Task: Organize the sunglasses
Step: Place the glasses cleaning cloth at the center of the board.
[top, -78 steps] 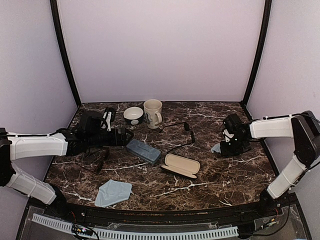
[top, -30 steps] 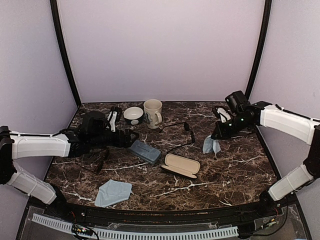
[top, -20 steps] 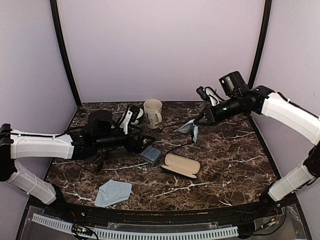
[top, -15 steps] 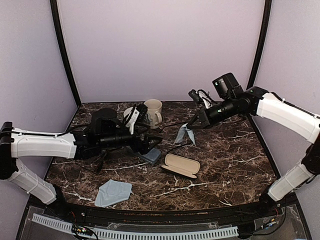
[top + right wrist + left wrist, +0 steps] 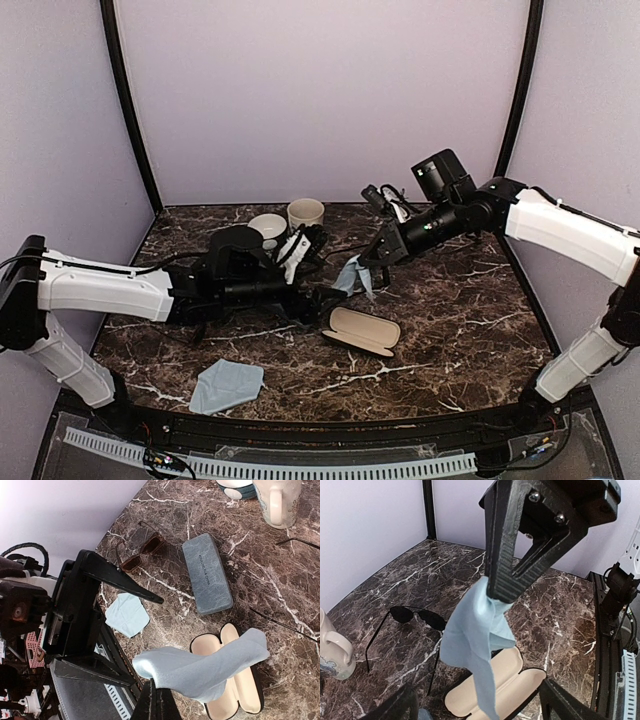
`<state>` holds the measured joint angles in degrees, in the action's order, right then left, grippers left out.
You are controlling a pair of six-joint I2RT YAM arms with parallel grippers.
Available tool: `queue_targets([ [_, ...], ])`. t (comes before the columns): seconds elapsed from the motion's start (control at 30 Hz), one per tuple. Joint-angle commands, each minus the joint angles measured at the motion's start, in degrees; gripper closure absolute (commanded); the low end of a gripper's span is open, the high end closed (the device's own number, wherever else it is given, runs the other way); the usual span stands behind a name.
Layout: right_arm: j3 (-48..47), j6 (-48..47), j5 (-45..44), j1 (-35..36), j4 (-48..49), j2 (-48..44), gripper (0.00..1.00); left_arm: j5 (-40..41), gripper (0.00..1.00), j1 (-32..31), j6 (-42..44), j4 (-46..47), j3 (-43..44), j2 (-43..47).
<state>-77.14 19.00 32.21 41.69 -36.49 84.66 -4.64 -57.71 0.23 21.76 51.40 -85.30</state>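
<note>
R gripper [image 5: 156, 701] pinched tight on pale blue cloth [image 5: 200, 670], dangling over open case [image 5: 247, 692]. Grey-blue case [image 5: 206, 574] beyond, brown sunglasses [image 5: 142, 552] nearby. L gripper [image 5: 147, 642] spread wide.

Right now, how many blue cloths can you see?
2. One cloth hangs pinched in the right gripper's jaws, over the middle of the table. The other cloth lies on the table near its front left edge. None seems hidden.

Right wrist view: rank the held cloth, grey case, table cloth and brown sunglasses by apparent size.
1. held cloth, though nearest the camera
2. grey case
3. table cloth and brown sunglasses look alike
</note>
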Motion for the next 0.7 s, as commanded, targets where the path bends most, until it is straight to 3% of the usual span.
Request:
queue_targets([
  [0.0,-1.43,0.51,0.73,0.75,2.04,0.42,1.0,3.19,0.18,-0.21,2.82,0.26,1.53,-0.58],
  [0.13,-1.29,0.51,0.54,0.76,2.05,0.33,1.0,3.39,0.28,-0.21,4.29,-0.84,2.1,-1.76],
  [0.43,-0.84,0.25,0.03,0.76,2.07,0.37,1.0,1.17,0.63,-0.21,4.25,-2.18,3.23,-2.99],
  [0.67,0.01,-0.02,-0.35,0.76,2.16,0.42,1.0,0.74,0.83,-0.18,4.08,-3.74,3.67,-3.01],
])
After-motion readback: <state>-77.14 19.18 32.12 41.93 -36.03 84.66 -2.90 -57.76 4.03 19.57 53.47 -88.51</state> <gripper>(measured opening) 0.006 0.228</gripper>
